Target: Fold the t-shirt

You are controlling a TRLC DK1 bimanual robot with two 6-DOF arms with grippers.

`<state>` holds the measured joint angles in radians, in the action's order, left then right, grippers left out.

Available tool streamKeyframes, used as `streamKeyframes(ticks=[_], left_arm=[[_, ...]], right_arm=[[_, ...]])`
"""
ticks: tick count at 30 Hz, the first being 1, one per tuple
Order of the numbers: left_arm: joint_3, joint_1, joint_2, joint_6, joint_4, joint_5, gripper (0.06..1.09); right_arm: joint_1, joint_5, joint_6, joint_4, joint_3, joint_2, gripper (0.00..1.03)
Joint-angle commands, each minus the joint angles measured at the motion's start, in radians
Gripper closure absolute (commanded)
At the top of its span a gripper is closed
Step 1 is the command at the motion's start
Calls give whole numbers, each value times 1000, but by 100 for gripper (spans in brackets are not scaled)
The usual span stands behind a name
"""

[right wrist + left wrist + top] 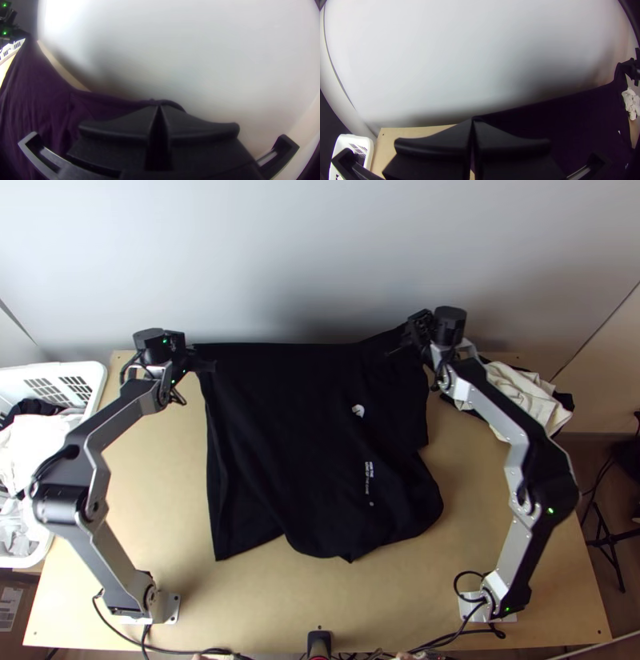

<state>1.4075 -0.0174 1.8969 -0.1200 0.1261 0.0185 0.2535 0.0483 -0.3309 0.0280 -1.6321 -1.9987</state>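
Pinching the far edge of the t-shirt (280, 420), loosely spread over the table (160, 500), with left gripper (472, 121) and right gripper (159, 107) both closed on it, I judge I'm straightening before a fold, the next move needing even tension while laying it flat.

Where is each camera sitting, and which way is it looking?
Top view: high over the table's near edge, looking steeply down at the t-shirt; both arms show, bases at the lower corners.
Left wrist view: on the left arm, looking past its own gripper at the wall and t-shirt; the right gripper shows farther off.
Right wrist view: on the right arm, looking past its own gripper at the wall, with part of the left arm beyond.
Both wrist views share the t-shirt and wall.
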Motion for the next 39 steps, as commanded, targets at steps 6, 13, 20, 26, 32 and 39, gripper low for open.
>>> streamKeyframes(ticks=[6, 13, 20, 26, 32, 39], left_arm=[[188, -10, 241, -6, 75, 49, 105], [199, -24, 278, -6, 50, 49, 105], [245, -32, 289, 17, -157, 6, 30], [252, -15, 177, 118, -353, -81, 10], [128, 11, -104, 129, -545, -256, 11], [-134, 19, -481, -13, -876, -374, 11]], right_arm=[[9, 18, -40, 136, -94, -212, 100], [10, 18, -34, 138, -103, -255, 100], [16, 16, 32, 110, -109, -252, 54], [30, 16, 99, 33, -60, -157, 4], [29, 15, 155, -10, 86, 71, 4], [69, -42, 164, -257, 239, 367, 3]])
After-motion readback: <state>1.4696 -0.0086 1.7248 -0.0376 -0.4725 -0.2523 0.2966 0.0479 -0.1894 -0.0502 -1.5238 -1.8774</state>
